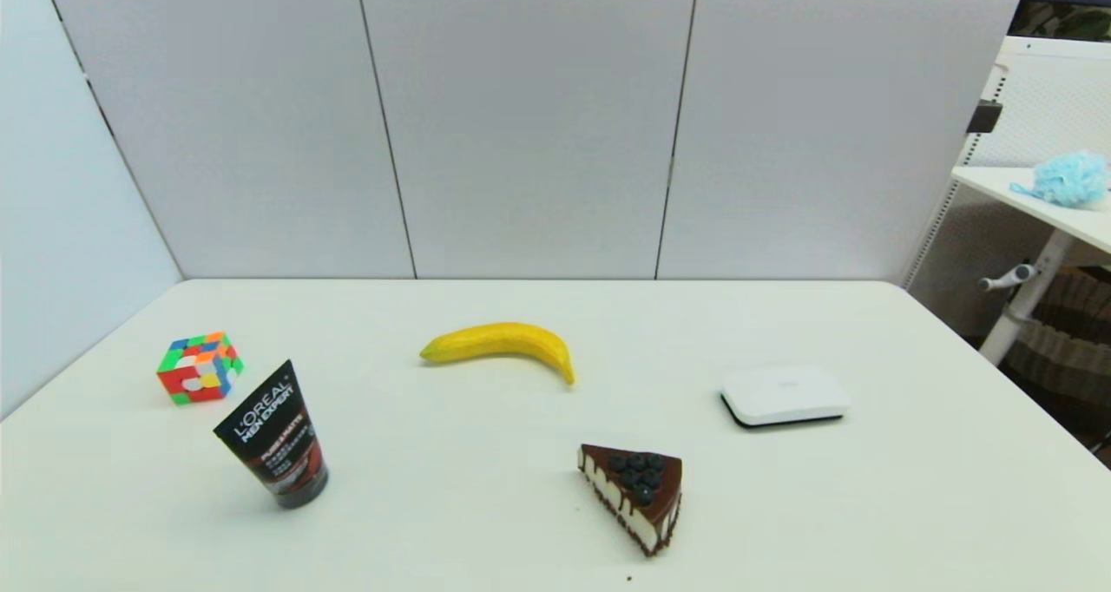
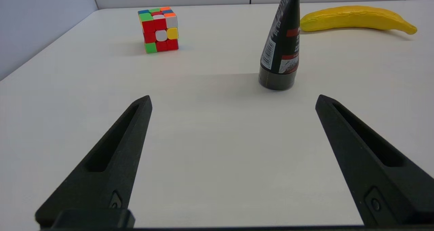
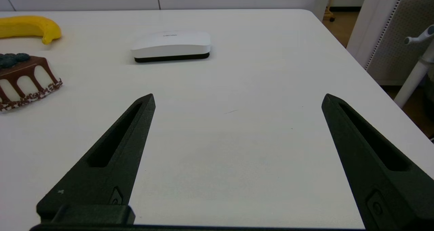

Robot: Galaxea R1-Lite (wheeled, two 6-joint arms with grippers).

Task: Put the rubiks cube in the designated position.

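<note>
Cube [image 1: 200,367] far left on desk [image 1: 521,522], behind black tube [image 1: 276,436]. Rigid, light, smooth; best gripped across opposite flat faces. Left end effector [image 2: 234,100] wide open, empty, near. Right end effector [image 3: 237,99] open, empty, parked.

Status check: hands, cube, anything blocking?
Left hand open, low over the table, short of the cube. Right hand open, idle near the white box. Cube untouched, far left. Black tube stands close beside the approach.

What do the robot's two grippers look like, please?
The left gripper and the right gripper look alike: each has two long matte black fingers tapering to points, with a slot recessed along each and a small screw near its base.
</note>
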